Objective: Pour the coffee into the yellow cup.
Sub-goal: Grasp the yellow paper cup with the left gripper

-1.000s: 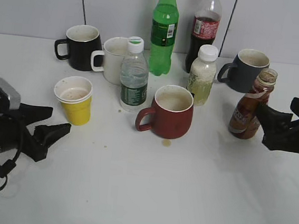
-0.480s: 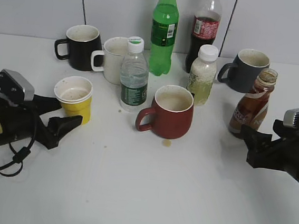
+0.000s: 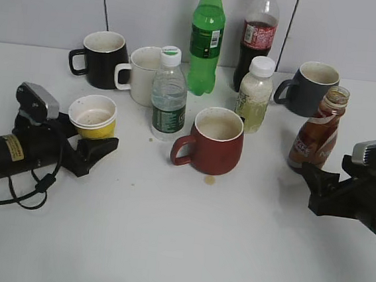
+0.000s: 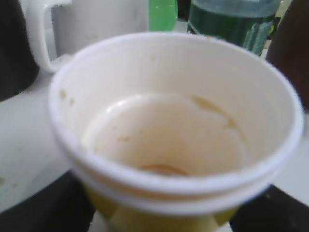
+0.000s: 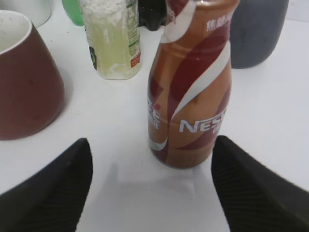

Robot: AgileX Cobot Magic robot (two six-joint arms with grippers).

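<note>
Exterior view: slanted down from the bench's front edge toward the back wall. Left wrist view: very close above the yellow cup (image 4: 176, 130), also seen at left (image 3: 93, 117). Right wrist view: low, close to the coffee bottle (image 5: 190, 82), shared at right (image 3: 317, 132).

The yellow cup (image 4: 178, 140) looks like thin paper, matt, its white inside stained tan. The coffee bottle (image 5: 190, 82) is smooth plastic under a glossy brown-and-white printed label. The red mug (image 3: 211, 141) and the grey mug (image 3: 311, 88) have a glazed ceramic sheen. Both hands (image 3: 84, 148) (image 3: 323, 187) are matt black plastic. The white surface (image 3: 184, 247) is smooth, faintly speckled.
</note>
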